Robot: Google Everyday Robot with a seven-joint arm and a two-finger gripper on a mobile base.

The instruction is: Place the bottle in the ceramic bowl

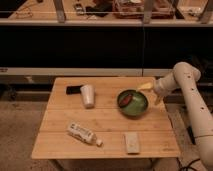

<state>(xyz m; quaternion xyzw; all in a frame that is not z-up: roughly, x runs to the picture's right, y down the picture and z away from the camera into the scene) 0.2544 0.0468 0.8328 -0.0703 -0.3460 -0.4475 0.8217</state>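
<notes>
Bottle [82, 133] lying on its side, lower left of centre on worktop [57, 117]. Higher, right of centre: ceramic bowl [132, 114], tool [151, 92] at its upper-right rim, well apart from bottle; fingers spread. Likely risks: clipping bowl while crossing, rolling bottle with a glancing grasp.

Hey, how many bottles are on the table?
1: the bottle lies on its side, front left of the table. The end effector hovers by the right rim of the bowl.
</notes>
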